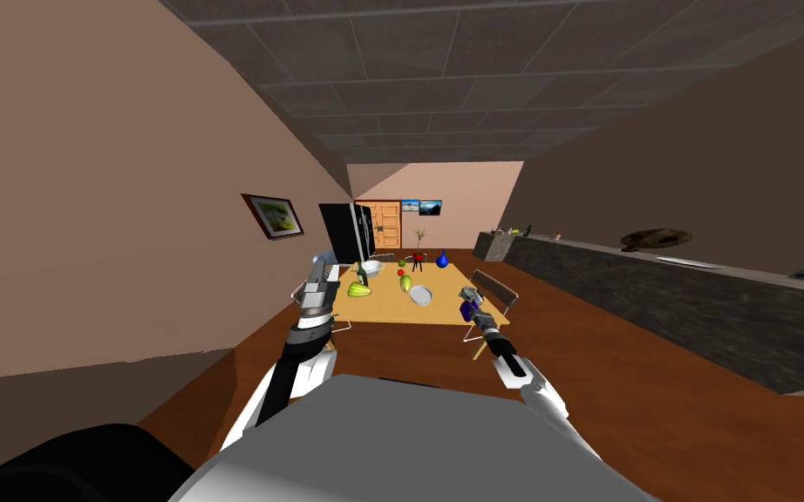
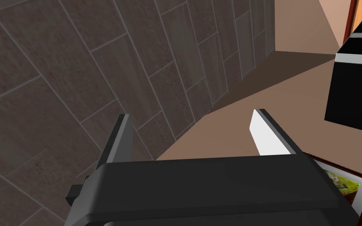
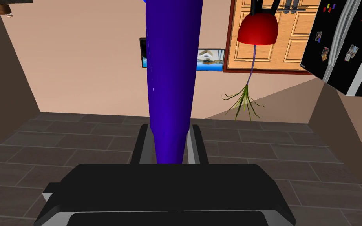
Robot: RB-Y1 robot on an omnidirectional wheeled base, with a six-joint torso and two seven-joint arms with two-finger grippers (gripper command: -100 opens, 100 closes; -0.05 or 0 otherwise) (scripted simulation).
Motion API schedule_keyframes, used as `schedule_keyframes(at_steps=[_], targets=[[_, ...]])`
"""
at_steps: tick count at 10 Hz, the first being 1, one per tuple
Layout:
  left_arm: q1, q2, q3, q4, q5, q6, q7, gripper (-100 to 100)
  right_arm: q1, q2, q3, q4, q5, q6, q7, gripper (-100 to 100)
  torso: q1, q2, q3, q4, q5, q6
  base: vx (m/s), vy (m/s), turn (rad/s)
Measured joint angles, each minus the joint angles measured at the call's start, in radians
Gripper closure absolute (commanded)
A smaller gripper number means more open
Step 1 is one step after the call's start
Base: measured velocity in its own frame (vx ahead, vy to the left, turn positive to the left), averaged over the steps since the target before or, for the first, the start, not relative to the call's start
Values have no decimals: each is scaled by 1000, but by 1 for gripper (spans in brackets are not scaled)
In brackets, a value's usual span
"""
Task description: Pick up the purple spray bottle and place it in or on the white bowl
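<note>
Purple spray bottle (image 3: 172, 70) clamped between the fingers of the right gripper (image 3: 170, 131), held in the air off the near right corner of the wooden table (image 1: 391, 315). The white bowl (image 1: 421, 295) lies at the far left of the table (a flat whitish plate sits nearer the bottle). Left gripper (image 2: 192, 117) raised, fingers wide, empty. Likely risks: the grip is on the bottle's narrow end, so a swing may loosen it, and a low carry may knock the green fruit (image 1: 405, 282) beside the plate.
</note>
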Motion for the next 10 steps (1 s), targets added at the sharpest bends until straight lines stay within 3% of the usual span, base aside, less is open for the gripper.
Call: schedule_keyframes(at_steps=[5,10], targets=[[0,0,0,0,0,0,0,0,-21,-52,-17,-17,-3,22,-26,100,-1,-18,-10,-4,0,-3,129,-172,146],[0,0,0,0,0,0,0,0,11,-106,-59,-36,18,40,-48,100,0,-19,-12,-5,1,-5,146,-193,212]])
